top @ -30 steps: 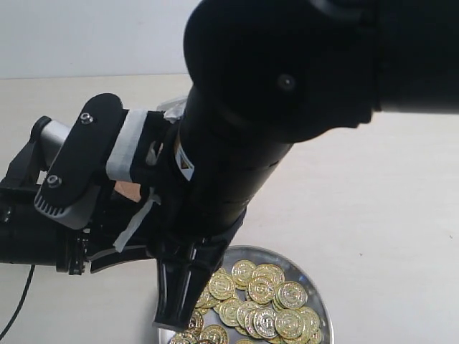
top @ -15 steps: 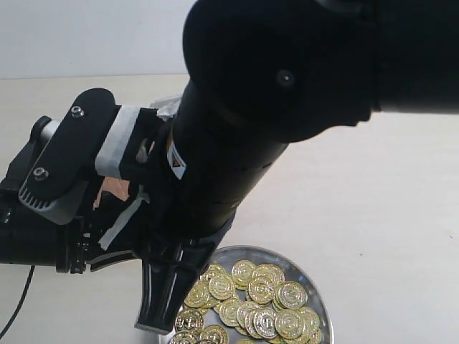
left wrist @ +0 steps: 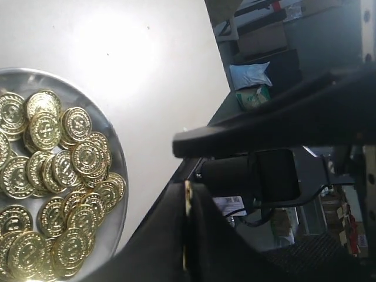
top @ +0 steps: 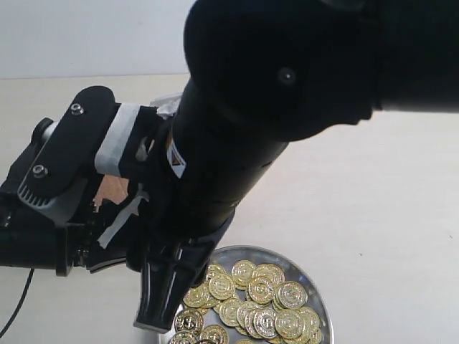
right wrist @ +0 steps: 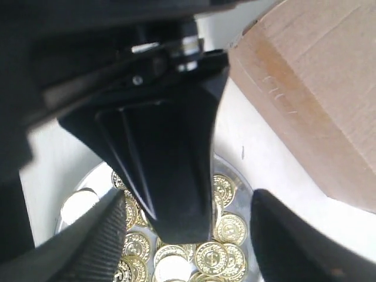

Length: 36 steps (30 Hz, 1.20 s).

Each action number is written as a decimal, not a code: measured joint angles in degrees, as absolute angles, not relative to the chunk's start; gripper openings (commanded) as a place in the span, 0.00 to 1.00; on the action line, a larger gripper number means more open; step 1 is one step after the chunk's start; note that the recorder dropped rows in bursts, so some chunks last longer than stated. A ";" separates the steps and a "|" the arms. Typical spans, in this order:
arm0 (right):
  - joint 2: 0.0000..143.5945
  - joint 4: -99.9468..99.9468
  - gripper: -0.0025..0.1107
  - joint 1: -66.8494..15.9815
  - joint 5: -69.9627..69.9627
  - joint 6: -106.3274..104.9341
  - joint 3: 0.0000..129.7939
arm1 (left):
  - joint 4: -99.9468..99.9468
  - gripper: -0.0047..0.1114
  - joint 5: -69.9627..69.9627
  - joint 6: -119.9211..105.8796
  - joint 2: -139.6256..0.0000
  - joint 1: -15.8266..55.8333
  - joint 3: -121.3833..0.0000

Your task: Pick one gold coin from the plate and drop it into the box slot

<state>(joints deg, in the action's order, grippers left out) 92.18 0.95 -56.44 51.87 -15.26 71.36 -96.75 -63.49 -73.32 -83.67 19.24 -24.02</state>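
Here, black arm [top: 287, 72] before the box [right wrist: 317, 88], left pincer [left wrist: 187, 202] clamped on a gold coin [left wrist: 187, 220], right pincer [right wrist: 189, 198] apart.

Pale beige tabletop [top: 387, 186], plain white wall [top: 86, 36] behind, bright glare on the surface, dim cluttered shelving [left wrist: 264, 35] beyond

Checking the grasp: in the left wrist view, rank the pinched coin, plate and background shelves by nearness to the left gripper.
1. The gold coin, pinched edge-on in the left gripper.
2. The plate, close alongside.
3. The shelves, far off in the background.
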 measured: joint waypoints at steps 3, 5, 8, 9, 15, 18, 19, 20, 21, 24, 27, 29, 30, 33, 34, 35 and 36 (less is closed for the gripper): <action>92.18 0.95 0.57 -56.44 52.62 -15.26 71.36 | -96.64 0.04 -63.49 -73.44 -83.67 19.35 -24.02; 92.18 0.95 0.53 -56.44 55.98 -15.14 71.36 | -96.52 0.04 -62.51 -73.44 -83.67 19.35 -24.02; 92.18 1.07 0.27 -56.44 62.47 -13.66 71.36 | -96.15 0.04 -58.90 -74.04 -83.67 19.35 -24.02; 92.18 1.33 0.18 -56.44 63.89 -13.07 71.36 | -96.01 0.04 -58.49 -74.60 -83.67 19.35 -24.02; 89.71 3.33 0.02 -56.44 69.25 -10.52 70.98 | -94.76 0.04 -57.41 -76.05 -83.67 19.35 -27.36; 86.60 3.57 0.02 -56.44 67.79 -10.23 67.87 | -93.68 0.04 -57.19 -76.05 -83.20 19.35 -30.32; 85.76 3.57 0.02 -56.44 67.09 -10.06 66.92 | -93.26 0.04 -57.04 -76.05 -82.90 19.35 -31.01; 83.38 3.17 0.02 -56.44 65.16 -10.06 64.20 | -91.85 0.04 -56.37 -76.05 -81.86 19.35 -32.97; 82.12 2.82 0.02 -56.44 64.39 -9.88 63.06 | -91.04 0.04 -55.78 -76.05 -81.38 19.35 -34.01; 77.19 1.40 0.02 -56.44 61.27 -9.26 57.46 | -87.21 0.04 -50.51 -76.05 -78.82 19.35 -37.83; 72.73 0.76 0.02 -56.44 60.37 -9.14 53.20 | -80.22 0.04 -43.55 -76.05 -77.25 19.35 -41.82; 69.59 0.00 0.02 -56.44 59.47 -9.03 50.66 | -72.48 0.04 -38.53 -76.05 -77.02 19.35 -44.45; 68.63 0.00 0.02 -56.44 58.81 -9.03 49.86 | -69.49 0.04 -36.88 -76.05 -77.02 19.35 -45.09; 66.34 -0.50 0.02 -56.44 55.42 -9.01 48.05 | -62.45 0.04 -33.14 -76.05 -77.27 19.35 -46.24; 65.29 -0.89 0.02 -56.44 53.28 -9.01 47.39 | -58.93 0.04 -31.46 -76.05 -78.11 19.35 -46.81; 64.97 -1.01 0.02 -56.44 52.23 -9.01 47.14 | -57.47 0.04 -30.79 -76.05 -78.73 19.35 -47.22; 64.73 -1.17 0.02 -56.44 51.63 -9.01 46.90 | -56.47 0.04 -30.52 -76.16 -79.32 19.35 -47.59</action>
<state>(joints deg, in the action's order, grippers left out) 64.73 -1.17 -56.44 51.63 -9.01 46.90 -56.47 -30.52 -76.16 -79.32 19.35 -47.59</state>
